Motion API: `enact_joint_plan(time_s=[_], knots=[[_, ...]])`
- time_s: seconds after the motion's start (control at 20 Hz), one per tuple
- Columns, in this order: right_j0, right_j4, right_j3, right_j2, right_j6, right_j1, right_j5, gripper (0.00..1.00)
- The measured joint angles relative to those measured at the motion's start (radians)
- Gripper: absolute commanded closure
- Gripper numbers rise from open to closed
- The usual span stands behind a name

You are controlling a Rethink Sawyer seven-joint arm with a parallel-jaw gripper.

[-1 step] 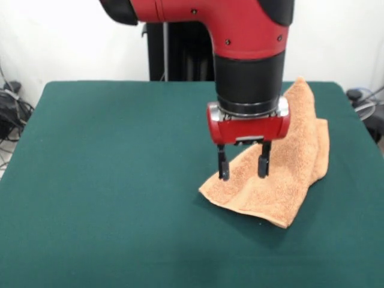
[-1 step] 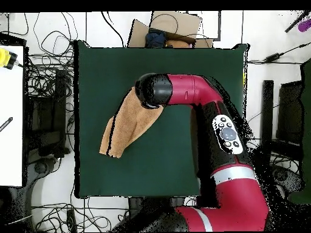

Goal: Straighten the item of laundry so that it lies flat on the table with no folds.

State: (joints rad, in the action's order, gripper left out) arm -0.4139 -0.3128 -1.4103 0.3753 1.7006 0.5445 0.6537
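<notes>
The item of laundry (image 1: 282, 180) is an orange-tan terry towel lying folded and rumpled on the right part of the dark green table (image 1: 108, 180). Its near corner lifts slightly off the cloth top. My gripper (image 1: 243, 167) hangs just over the towel's left near part, open, its two black fingers spread with nothing between them. In the overhead view the towel (image 2: 124, 124) stretches as a long folded strip on the table (image 2: 182, 79), and the arm's wrist covers its upper end, hiding the gripper.
Cables lie on the floor beside the table on both sides (image 1: 12, 108). A cardboard box (image 2: 173, 27) sits beyond one table edge. A white surface (image 2: 11, 115) stands off to one side.
</notes>
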Motion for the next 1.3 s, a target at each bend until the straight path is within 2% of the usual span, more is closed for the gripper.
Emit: enact_joint_plan(time_s=[0.2,0.75,1.05,1.3], knots=[[-0.012,-0.036,-0.022,0.013,0.000,-0.011,-0.048,0.00],[-0.021,-0.060,-0.086,0.032,0.000,-0.007,-0.050,0.00],[-0.002,-0.134,-0.086,0.032,0.000,-0.027,-0.051,0.00],[0.002,-0.202,-0.082,0.032,0.000,-0.077,-0.071,0.00]])
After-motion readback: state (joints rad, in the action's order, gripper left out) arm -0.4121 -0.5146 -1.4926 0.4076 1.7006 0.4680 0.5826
